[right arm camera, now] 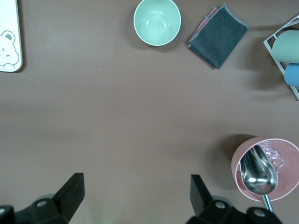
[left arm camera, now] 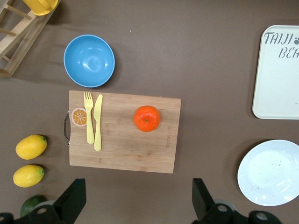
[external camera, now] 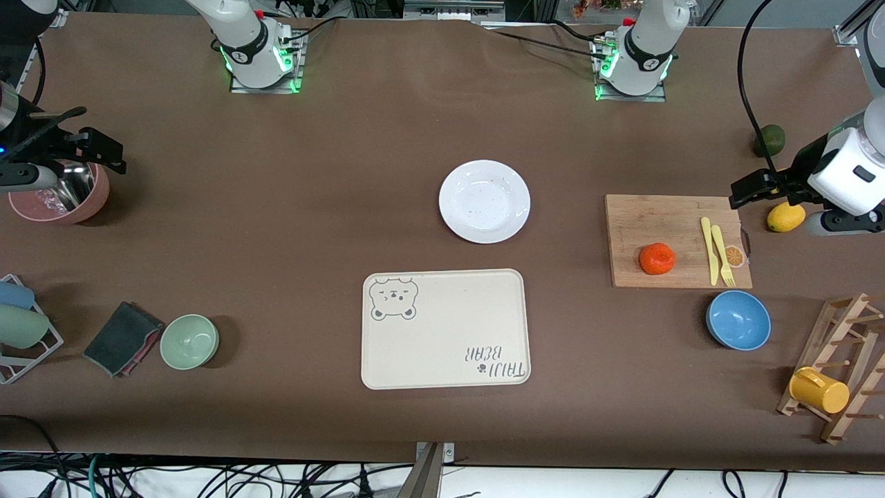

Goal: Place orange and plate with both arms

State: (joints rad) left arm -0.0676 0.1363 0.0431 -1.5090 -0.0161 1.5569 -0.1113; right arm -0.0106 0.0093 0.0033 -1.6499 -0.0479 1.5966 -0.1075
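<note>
We see both sets of jaws spread wide and empty. The left gripper (left arm camera: pixel 135 205) hangs over the table at the left arm's end, by a yellow lemon (external camera: pixel 785 217). The right gripper (right arm camera: pixel 133 200) hangs over a pink bowl (external camera: pixel 86 204). The small reddish-orange orange (external camera: pixel 657 259) sits on the rectangular wooden cutting board (external camera: pixel 643 221); the round white plate (external camera: pixel 485 201) lies at its ten o'clock, well apart, at twelve o'clock of the cream rectangular bear tray (external camera: pixel 445 332).
</note>
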